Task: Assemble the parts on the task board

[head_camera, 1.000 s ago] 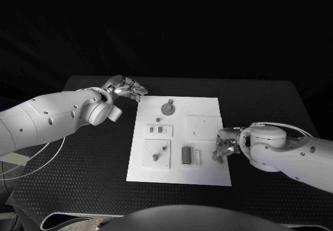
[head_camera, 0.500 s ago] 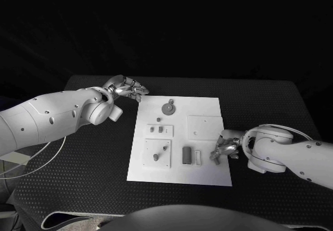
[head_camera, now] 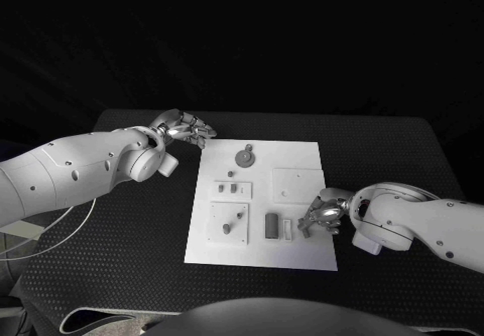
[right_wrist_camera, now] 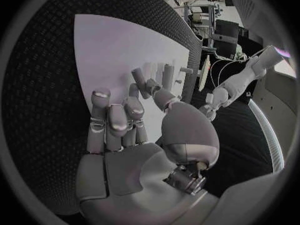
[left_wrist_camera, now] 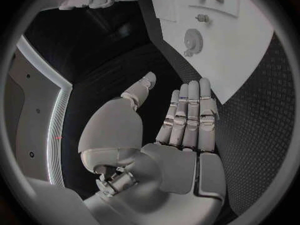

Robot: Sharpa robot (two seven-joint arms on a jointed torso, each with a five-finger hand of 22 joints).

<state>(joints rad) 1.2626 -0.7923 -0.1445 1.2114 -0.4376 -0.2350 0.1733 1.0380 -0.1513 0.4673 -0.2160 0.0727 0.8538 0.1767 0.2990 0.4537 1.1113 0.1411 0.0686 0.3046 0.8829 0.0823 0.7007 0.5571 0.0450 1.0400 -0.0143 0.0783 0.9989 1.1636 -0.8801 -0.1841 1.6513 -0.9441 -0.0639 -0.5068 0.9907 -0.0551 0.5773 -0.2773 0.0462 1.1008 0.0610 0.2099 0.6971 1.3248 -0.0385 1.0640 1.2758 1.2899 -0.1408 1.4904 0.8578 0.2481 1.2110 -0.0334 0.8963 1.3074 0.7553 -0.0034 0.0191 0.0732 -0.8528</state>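
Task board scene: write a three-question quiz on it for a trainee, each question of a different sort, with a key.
1. True or false: the left hand rests flat on the middle of the task board.
2. Which hand is over the board's edge next to the dark upright block? A. left B. right C. neither
3. Fill in: the round disc part lies toward the board's ___ end, as seen from the robot.

Key:
1. False. It hovers by the board's far left corner, above the black table.
2. B. The right hand is there, mostly closed, holding a small grey part at its fingertips.
3. Far.
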